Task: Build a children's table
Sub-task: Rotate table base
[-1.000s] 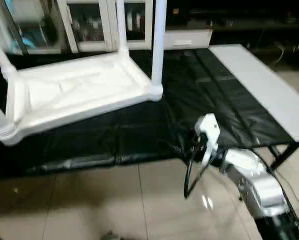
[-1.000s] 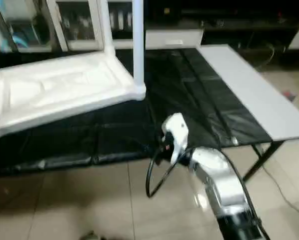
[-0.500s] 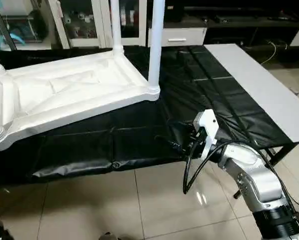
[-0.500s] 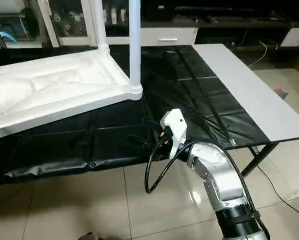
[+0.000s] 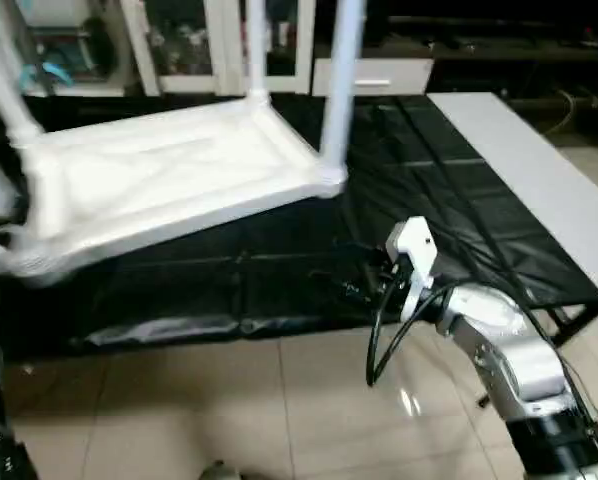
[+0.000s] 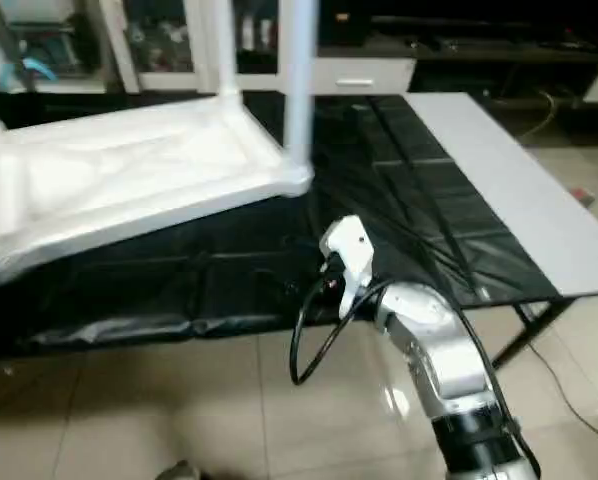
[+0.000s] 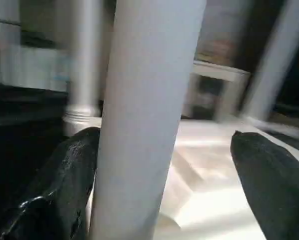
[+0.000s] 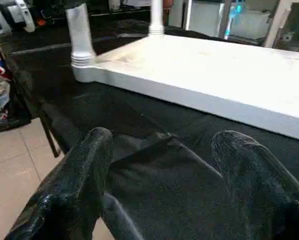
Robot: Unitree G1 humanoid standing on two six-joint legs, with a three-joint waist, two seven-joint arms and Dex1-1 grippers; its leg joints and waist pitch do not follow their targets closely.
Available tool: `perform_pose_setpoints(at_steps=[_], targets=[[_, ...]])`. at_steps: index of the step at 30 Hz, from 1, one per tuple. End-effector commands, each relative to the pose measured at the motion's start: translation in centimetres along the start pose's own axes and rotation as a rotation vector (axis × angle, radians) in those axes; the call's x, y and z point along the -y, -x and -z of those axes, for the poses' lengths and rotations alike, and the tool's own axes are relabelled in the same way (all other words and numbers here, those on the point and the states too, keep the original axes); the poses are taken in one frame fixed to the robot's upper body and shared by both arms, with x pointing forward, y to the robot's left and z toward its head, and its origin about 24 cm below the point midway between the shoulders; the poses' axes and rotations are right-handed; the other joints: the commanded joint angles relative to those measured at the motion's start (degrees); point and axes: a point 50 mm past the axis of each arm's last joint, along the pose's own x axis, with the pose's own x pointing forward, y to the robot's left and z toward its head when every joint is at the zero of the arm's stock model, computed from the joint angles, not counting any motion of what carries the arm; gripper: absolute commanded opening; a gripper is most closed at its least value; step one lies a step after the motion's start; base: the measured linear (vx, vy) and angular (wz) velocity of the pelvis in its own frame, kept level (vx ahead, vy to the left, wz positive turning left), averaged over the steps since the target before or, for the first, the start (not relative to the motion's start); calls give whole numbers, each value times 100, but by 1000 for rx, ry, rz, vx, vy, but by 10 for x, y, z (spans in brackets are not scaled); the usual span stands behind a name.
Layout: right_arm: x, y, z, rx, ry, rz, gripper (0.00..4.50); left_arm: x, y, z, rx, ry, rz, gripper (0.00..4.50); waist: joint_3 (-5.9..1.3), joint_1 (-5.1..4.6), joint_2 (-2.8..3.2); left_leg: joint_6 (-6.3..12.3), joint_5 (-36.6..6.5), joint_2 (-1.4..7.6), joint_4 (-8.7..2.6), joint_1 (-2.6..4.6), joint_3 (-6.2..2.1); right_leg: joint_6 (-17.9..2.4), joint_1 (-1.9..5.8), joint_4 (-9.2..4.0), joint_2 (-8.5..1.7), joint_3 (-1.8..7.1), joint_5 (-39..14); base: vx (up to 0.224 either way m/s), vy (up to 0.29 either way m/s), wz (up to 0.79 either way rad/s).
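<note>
The left gripper [image 7: 162, 165] stands wide, its 2 black fingers [image 7: 54, 190] on either side of a long white tubular leg [image 7: 144, 115] of the children's table. The leg passes between them beside one finger, well apart from the other, and whether it touches cannot be told.

The right gripper [image 8: 159, 170] is also spread wide and holds nothing. Its silver forearm [image 5: 504, 350] reaches in from the lower right, with a white wrist housing [image 5: 414, 248] and a looping black cable [image 5: 379, 340]. It hovers at the near edge of the large black-draped work table [image 5: 419, 190], the fingers over the black cloth.

The white plastic rectangular table top [image 5: 169, 180] lies upside down on the cloth, ribbed underside up. Legs stand upright in its corner sockets, 1 at the near right corner [image 5: 341, 70] and 1 at the far right [image 5: 256, 45].

To the right of the top the cloth is open as far as a bare pale grey strip of table [image 5: 529, 170]. Beige floor tiles [image 5: 229, 410] lie in front.
</note>
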Motion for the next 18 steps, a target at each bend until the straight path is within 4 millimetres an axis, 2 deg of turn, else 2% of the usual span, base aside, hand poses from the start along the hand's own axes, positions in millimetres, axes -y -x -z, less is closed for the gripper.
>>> perform_pose_setpoints(at_steps=[1, 4, 5, 6, 7, 8, 9, 10, 12, 13, 14, 15, 16, 17, 18], targets=[[3, 3, -3, -2, 19, -3, 348, 45, -5, 16, -108, 32, 306, 445, -313, -88, 177, -278, -2180, 49, -493, 224, 74, -1071, 19, -486, -242, 223, -1172, 0, 0, 0], [4, 4, -4, -4, 24, 4, 348, 70, -6, 26, -166, 16, 441, 445, -299, -61, 177, -290, -2387, 35, -487, 268, 114, -938, -35, -537, -223, 266, -1470, 0, 0, 0], [4, 4, -4, -4, 26, 7, 348, 75, -8, 29, -176, 2, 453, 445, -304, -61, 165, -293, -2383, 29, -496, 250, 110, -862, -13, -540, -227, 271, -1560, 0, 0, 0], [4, 4, -5, -4, 28, 9, 348, 79, -10, 31, -182, -13, 455, 445, -307, -69, 191, -301, -2353, 26, -500, 238, 106, -823, -2, -539, -230, 273, -1569, 0, 0, 0], [4, 4, -5, -3, 29, 12, 348, 82, -14, 32, -187, -27, 455, 445, -326, -89, 168, -298, -2175, 18, -511, 188, 95, -748, 51, -520, -227, 262, -1445, 0, 0, 0], [4, 4, -6, -2, 32, 16, 348, 91, -21, 36, -192, -41, 456, 445, -338, -98, 207, -302, -2046, 15, -512, 174, 84, -727, 66, -499, -221, 255, -1318, 0, 0, 0], [4, 5, -6, -2, 34, 20, 348, 100, -28, 39, -195, -51, 464, 445, -341, -123, 175, -297, -2004, 3, -495, 182, 95, -698, 62, -522, -213, 253, -1257, 0, 0, 0], [4, 8, -7, -3, 37, 28, 348, 117, -39, 42, -201, -62, 484, 445, -341, -162, 185, -289, -1981, -7, -491, 180, 98, -700, 67, -536, -210, 253, -1262, 0, 0, 0], [4, 9, -7, -4, 38, 33, 348, 126, -43, 43, -202, -68, 492, 445, -360, -173, 165, -261, -1890, -7, -462, 179, 102, -737, 88, -543, -229, 261, -1176, 0, 0, 0], [4, 10, -7, -5, 39, 38, 348, 134, -47, 44, -205, -72, 505, 445, -359, -200, 178, -234, -1719, -11, -469, 120, 89, -783, 126, -516, -229, 250, -998, 0, 0, 0], [5, 11, -7, -5, 40, 42, 348, 139, -49, 44, -201, -72, 515, 445, -368, -205, 163, -214, -1642, -18, -463, 108, 90, -794, 140, -506, -226, 241, -943, 0, 0, 0], [5, 14, -7, -8, 42, 55, 348, 154, -55, 45, -195, -72, 543, 445, -365, -235, 246, -196, -1687, -17, -446, 142, 108, -843, 99, -550, -213, 241, -886, 0, 0, 0], [5, 16, -7, -10, 45, 62, 348, 164, -58, 46, -191, -68, 557, 445, -386, -233, 235, -171, -1665, -26, -415, 145, 102, -937, 124, -511, -215, 240, -754, 0, 0, 0], [5, 17, -7, -9, 44, 72, 348, 174, -61, 47, -188, -61, 585, 445, -384, -243, 281, -152, -1599, -33, -420, 126, 103, -945, 137, -514, -211, 238, -706, 0, 0, 0], [5, 19, -7, -9, 45, 80, 348, 183, -63, 48, -190, -61, 607, 445, -396, -250, 276, -110, -1462, -43, -403, 105, 101, -971, 162, -498, -210, 233, -559, 0, 0, 0]])
